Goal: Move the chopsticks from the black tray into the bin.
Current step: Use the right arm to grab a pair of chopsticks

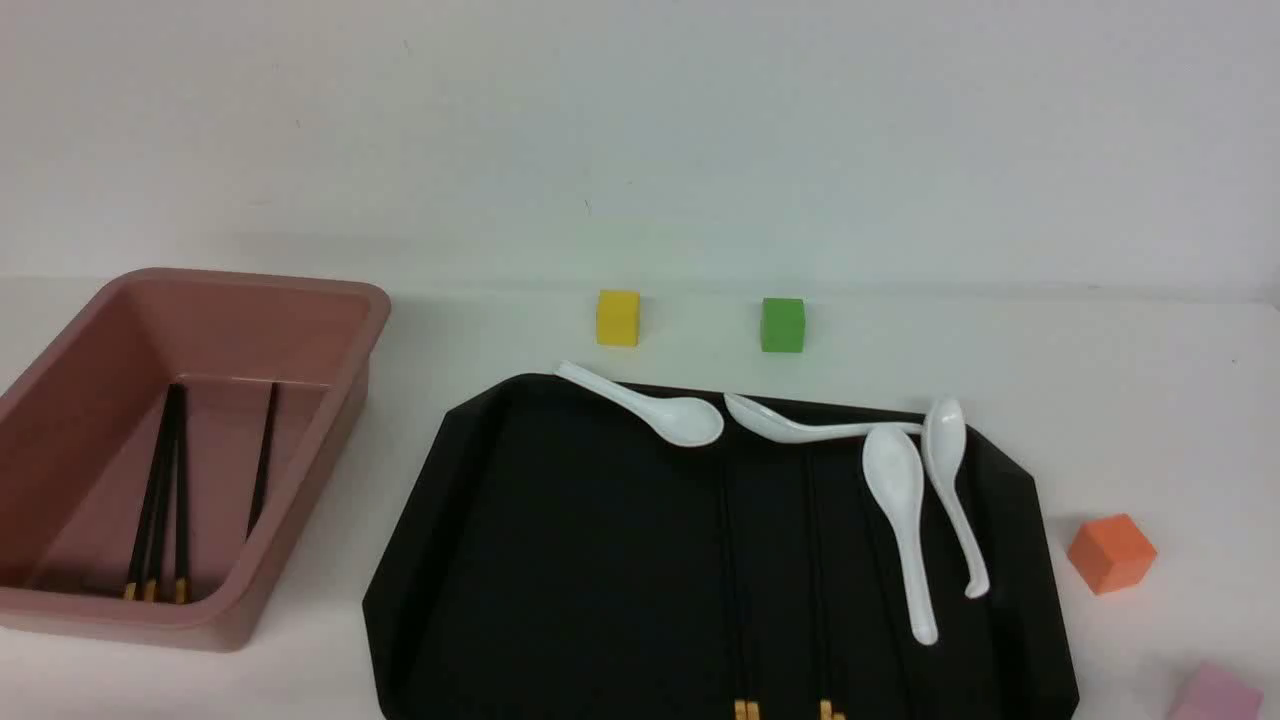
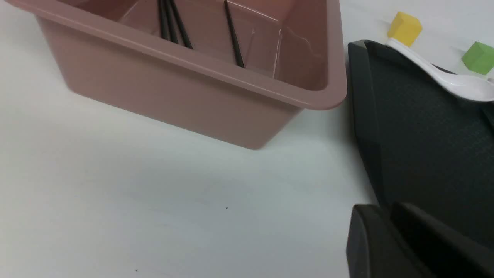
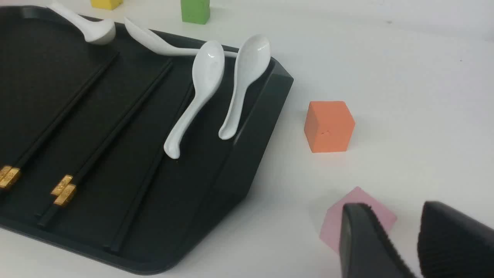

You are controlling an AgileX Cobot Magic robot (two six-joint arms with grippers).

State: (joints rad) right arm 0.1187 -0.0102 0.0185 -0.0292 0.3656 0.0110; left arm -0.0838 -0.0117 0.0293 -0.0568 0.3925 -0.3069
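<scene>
The black tray [image 1: 560, 560] lies in the middle. Several black chopsticks [image 3: 115, 119] with gold bands lie lengthwise on it; in the front view only their gold ends [image 1: 742, 710] stand out. The pink bin [image 1: 330, 440] stands left of the tray with several chopsticks [image 1: 160, 490] inside, which also show in the left wrist view [image 2: 170, 23]. My left gripper [image 2: 388, 206] hovers by the tray's left edge [image 2: 362, 116] near the bin [image 2: 193, 88], jaws a little apart and empty. My right gripper [image 3: 393, 210] is open and empty, right of the tray [image 3: 247, 154]. Neither gripper shows in the front view.
Several white soup spoons [image 1: 900, 500] lie along the tray's far and right parts. A yellow cube [image 1: 618, 317] and a green cube [image 1: 782, 324] sit behind the tray. An orange cube [image 1: 1110, 552] and a small pink cube [image 3: 335, 224] sit to its right, the pink one just under my right gripper.
</scene>
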